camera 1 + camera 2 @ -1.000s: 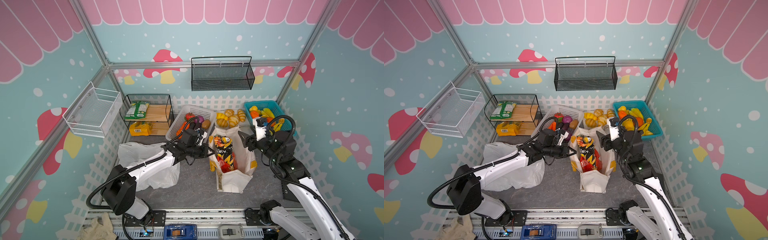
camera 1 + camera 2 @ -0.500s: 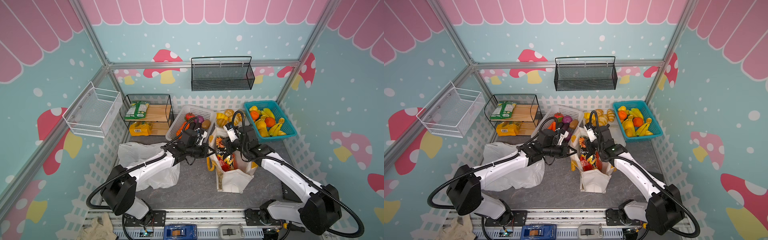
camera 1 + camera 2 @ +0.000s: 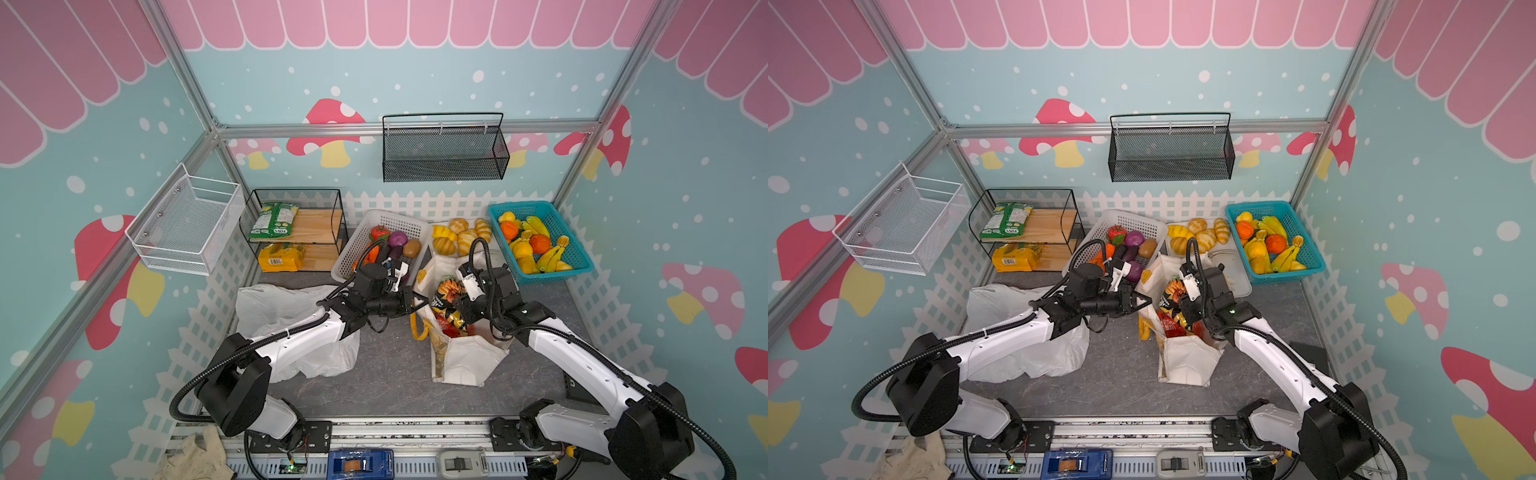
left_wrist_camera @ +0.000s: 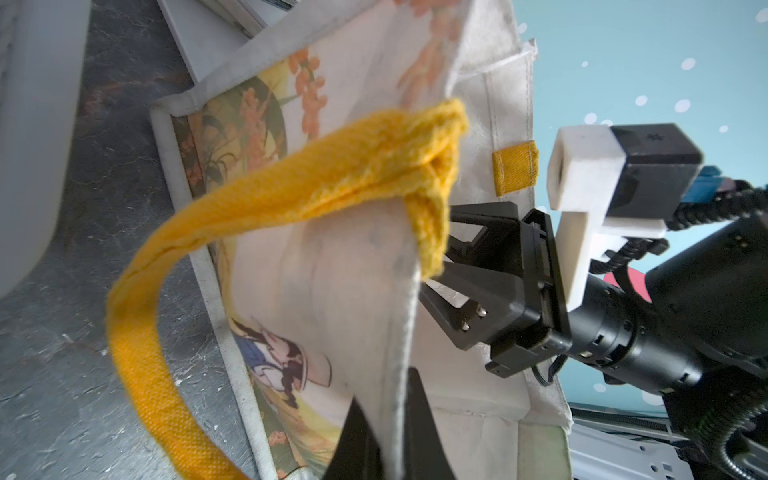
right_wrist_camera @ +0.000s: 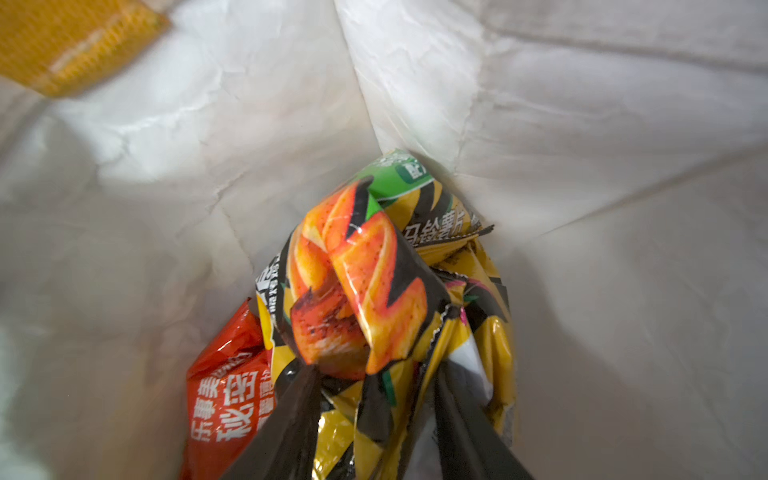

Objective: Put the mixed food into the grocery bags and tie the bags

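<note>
The biggest thing I see is the thin, crinkly white plastic carrier bag. It lies slumped on the grey floor under my left arm. Near it stands the boxy cream canvas tote with its mouth open.

My left gripper is pressed together on the tote's top edge, pinching the cloth. The woven yellow handle loops loose beside it. My right gripper is down inside the tote. Its two dark fingers stand apart with the crumpled yellow-and-dark snack packet between them. I cannot tell if they squeeze it or only touch it.

The glossy red crisp packet sits in the tote too, right against the yellow one. The round orange and yellow toy fruits lie in the teal plastic basket at the back, well away from both bags.

The red packet has big white Chinese letters. The yellow packet has white Chinese letters near a green patch. The tote's side shows orange flowers and a small cartoon figure in blue.
</note>
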Robot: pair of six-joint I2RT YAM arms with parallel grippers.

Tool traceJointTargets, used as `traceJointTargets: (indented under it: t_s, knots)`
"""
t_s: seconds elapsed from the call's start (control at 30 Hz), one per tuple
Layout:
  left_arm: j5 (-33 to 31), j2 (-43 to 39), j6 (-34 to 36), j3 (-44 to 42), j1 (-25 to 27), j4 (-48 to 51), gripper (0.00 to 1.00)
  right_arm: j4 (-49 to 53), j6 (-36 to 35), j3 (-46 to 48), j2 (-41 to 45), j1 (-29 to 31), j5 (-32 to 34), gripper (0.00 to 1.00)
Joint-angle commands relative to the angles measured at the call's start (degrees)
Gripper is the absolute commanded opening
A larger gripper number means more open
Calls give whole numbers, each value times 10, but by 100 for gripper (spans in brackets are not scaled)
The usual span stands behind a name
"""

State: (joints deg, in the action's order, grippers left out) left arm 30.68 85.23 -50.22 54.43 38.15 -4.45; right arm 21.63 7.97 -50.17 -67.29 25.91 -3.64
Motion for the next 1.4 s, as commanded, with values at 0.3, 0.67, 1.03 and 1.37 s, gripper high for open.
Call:
traceJointTargets:
  t_s: [0.3, 0.67, 1.03, 1.37]
  knots:
    - [-18, -27, 7, 0, 1, -30, 0, -55, -11, -58, -66, 0, -11, 47]
    - [-35, -8, 2, -4, 14, -75, 0, -92, -39, -15, -112, -9, 90, 36]
    - [-44, 34, -7, 24, 17, -101, 0, -166, -36, -101, -179, -32, 80, 36]
    - [-53, 37, -2, 20, 17, -89, 1, -156, -37, -123, -181, -32, -51, 50]
